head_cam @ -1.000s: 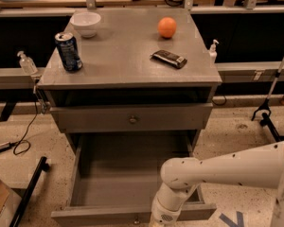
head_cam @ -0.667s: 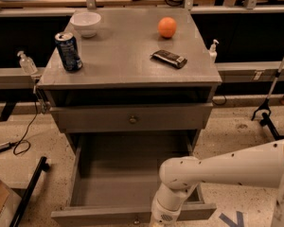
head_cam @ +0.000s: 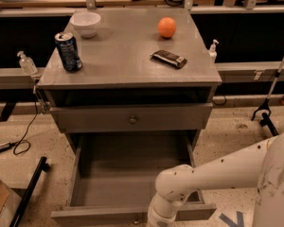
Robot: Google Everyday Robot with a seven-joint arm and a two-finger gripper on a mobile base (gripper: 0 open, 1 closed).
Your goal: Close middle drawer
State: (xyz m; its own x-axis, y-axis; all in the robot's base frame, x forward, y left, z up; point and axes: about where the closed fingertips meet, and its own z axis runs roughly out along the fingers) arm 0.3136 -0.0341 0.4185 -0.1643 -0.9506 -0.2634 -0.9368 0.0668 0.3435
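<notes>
The middle drawer (head_cam: 128,174) of the grey cabinet is pulled far out toward me, and its deep plain box is empty. Its front panel (head_cam: 94,215) lies along the bottom edge of the camera view. My white arm (head_cam: 213,174) reaches in from the right and bends down at the wrist (head_cam: 163,212), just in front of that panel right of its middle. The gripper itself is below the bottom edge of the view, out of sight.
The taller upper drawer (head_cam: 132,118) with a brass knob sits slightly out. On the cabinet top (head_cam: 123,56) are a blue can (head_cam: 68,51), a white bowl (head_cam: 85,23), an orange (head_cam: 166,27) and a dark snack bar (head_cam: 168,58). A black stand (head_cam: 272,98) is right and cables (head_cam: 19,143) left.
</notes>
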